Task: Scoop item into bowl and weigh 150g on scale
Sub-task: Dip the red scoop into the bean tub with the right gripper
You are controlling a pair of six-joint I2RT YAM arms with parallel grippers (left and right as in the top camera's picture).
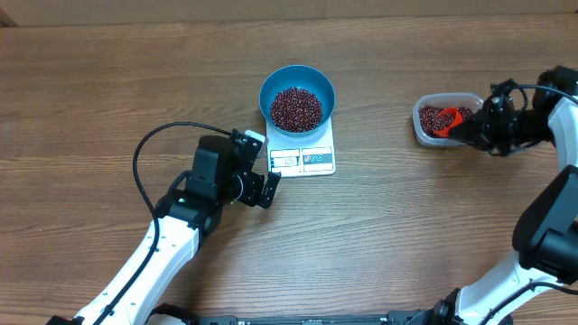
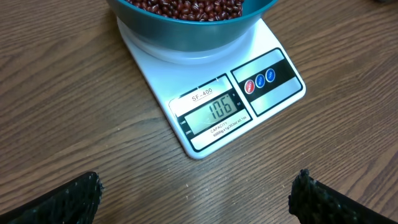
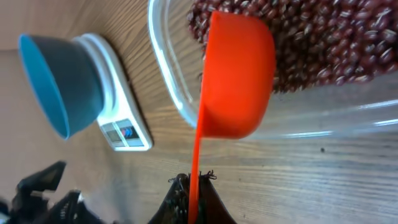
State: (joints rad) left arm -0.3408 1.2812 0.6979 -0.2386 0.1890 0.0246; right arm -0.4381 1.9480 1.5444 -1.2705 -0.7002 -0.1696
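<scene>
Loose, light beans (image 3: 323,43) would spill easily, so the right hand (image 3: 193,190) pinches the stiff orange scoop (image 3: 239,74) by its thin handle, lower centre; the left hand (image 2: 198,199) gapes wide.

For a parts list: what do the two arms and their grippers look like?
Both arms have white shells with black joints. The left arm carries a looping black cable; thin black cables loop near the right arm. The left gripper and right gripper are black; the left's fingers look textured.
</scene>
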